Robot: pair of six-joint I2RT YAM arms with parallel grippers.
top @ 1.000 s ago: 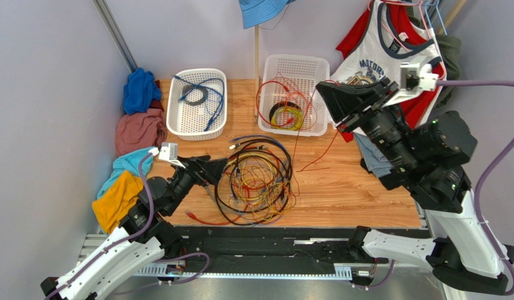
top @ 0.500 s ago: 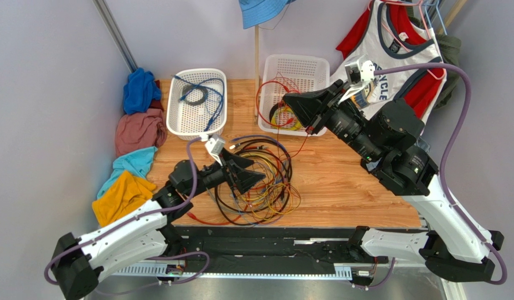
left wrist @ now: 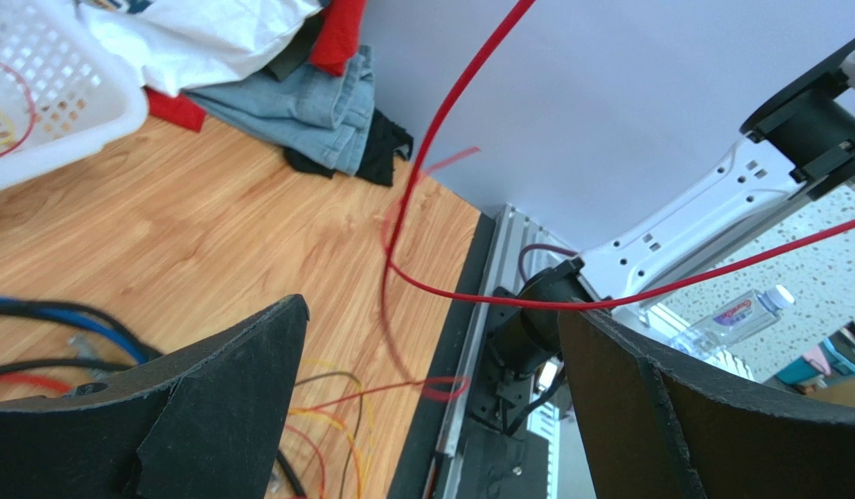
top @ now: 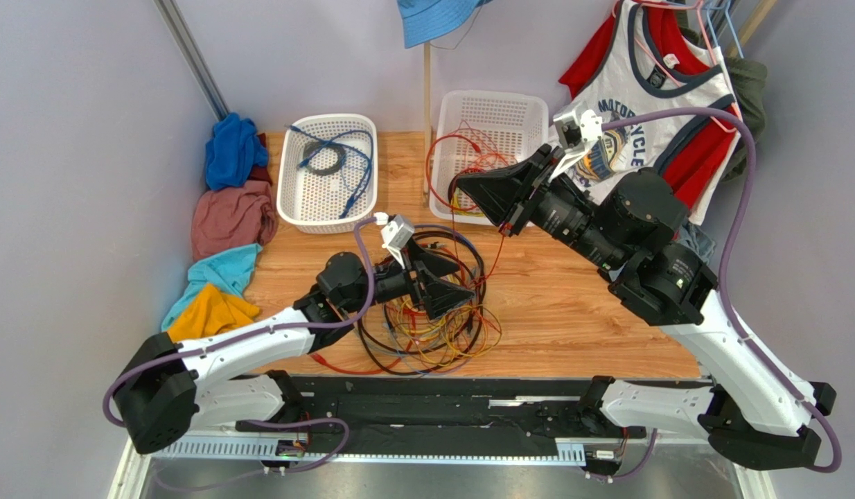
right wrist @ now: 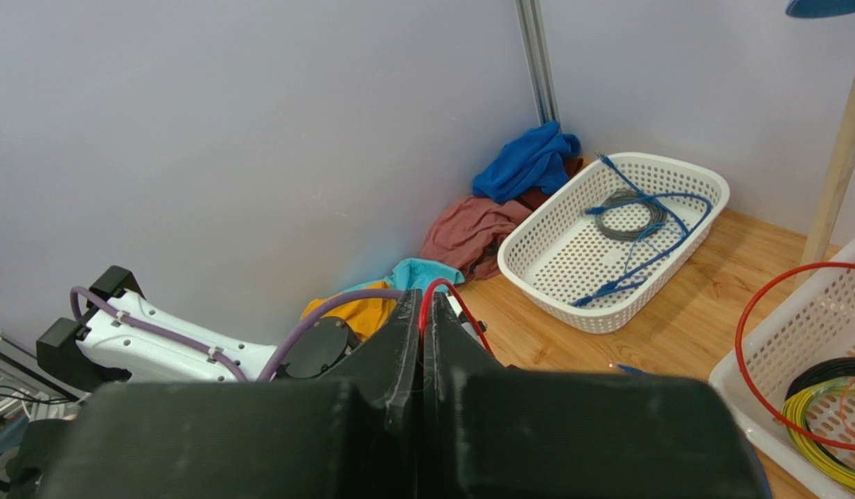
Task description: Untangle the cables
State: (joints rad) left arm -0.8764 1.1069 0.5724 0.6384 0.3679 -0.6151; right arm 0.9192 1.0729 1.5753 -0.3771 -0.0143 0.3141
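Firmly clenched, the right pincer (right wrist: 422,312) grips a red cable (left wrist: 460,104); the left pincer (left wrist: 432,312) gapes empty.

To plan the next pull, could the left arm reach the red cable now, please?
Probably yes: the left gripper is open, and the red cable runs unobstructed in front of its jaws.
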